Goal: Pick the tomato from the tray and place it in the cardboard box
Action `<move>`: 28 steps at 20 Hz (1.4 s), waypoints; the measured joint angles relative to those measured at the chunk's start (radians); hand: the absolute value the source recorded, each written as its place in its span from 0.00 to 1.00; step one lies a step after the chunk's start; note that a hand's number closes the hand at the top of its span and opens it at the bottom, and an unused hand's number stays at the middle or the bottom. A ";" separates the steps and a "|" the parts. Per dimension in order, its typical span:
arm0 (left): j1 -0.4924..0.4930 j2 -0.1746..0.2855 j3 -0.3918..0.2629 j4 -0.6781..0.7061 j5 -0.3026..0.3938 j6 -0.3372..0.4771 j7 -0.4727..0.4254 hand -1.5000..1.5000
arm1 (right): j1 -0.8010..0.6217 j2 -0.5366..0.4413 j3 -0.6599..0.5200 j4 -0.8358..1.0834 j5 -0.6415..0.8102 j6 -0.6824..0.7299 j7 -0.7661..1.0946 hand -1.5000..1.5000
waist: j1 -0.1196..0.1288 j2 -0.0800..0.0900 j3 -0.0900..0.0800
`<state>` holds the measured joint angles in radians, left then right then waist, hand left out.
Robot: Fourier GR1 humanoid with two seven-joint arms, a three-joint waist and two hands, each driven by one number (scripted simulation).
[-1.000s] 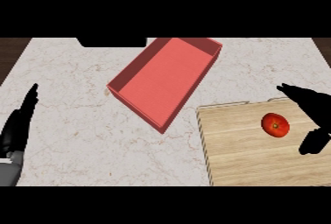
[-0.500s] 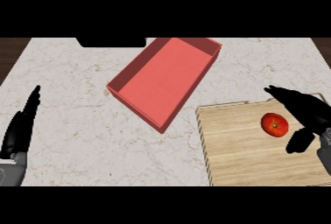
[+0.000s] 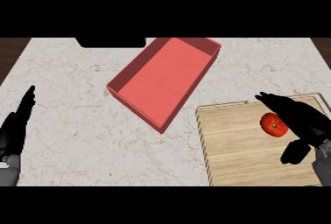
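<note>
From where I stand, the tomato (image 3: 272, 124) sits on the wooden tray (image 3: 239, 148), in the tray's upper right part, near its far rim. The tray lies at the right side of the pale marbled counter (image 3: 77, 109). The right hand (image 3: 305, 126) comes in from the lower right and hangs spread over the tomato. Its fingers (image 3: 275, 101) are stretched out straight, pointing up and to the left and crossing the tomato's right side, while the thumb (image 3: 294, 153) juts out lower down, apart from the fruit. Nothing is curled round the tomato, and I cannot tell whether the fingers actually touch it or only pass above it. The red box (image 3: 161, 83) lies at an angle in the middle of the counter, open side up, its near corner just beside the tray's upper left corner, with nothing showing inside it. The left hand (image 3: 14, 131) rests at the left edge, fingers straight and pressed together, pointing away from the robot, well apart from box and tray.
</note>
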<state>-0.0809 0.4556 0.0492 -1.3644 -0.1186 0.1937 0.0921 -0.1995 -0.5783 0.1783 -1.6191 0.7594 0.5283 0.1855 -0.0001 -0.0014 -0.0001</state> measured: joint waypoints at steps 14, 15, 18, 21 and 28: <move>-0.008 -0.040 0.055 0.010 -0.039 -0.055 -0.010 0.50 | -0.059 0.099 -0.003 0.179 0.199 -0.047 0.023 1.00 | 0.004 0.000 -0.003; -0.005 -0.038 0.058 0.007 -0.040 -0.057 -0.011 0.50 | -0.057 0.095 -0.001 0.185 0.219 -0.084 0.004 1.00 | 0.005 -0.002 -0.005; -0.025 -0.045 0.061 0.026 -0.052 -0.056 -0.012 0.50 | -0.078 0.087 -0.002 0.236 0.272 -0.175 -0.043 1.00 | 0.004 -0.003 -0.007; -0.014 -0.052 0.063 0.016 -0.061 -0.056 -0.016 0.50 | -0.090 0.089 -0.004 0.268 0.318 -0.245 -0.070 1.00 | 0.004 -0.004 -0.009; -0.038 -0.067 0.060 0.027 -0.072 -0.061 -0.012 0.50 | -0.235 0.105 -0.080 0.461 0.248 -0.308 -0.269 1.00 | 0.018 0.003 -0.004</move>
<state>-0.1188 0.3886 0.1090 -1.3377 -0.1904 0.1322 0.0797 -0.4350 -0.4736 0.0988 -1.1584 1.0076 0.2207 -0.0832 0.0181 0.0016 -0.0045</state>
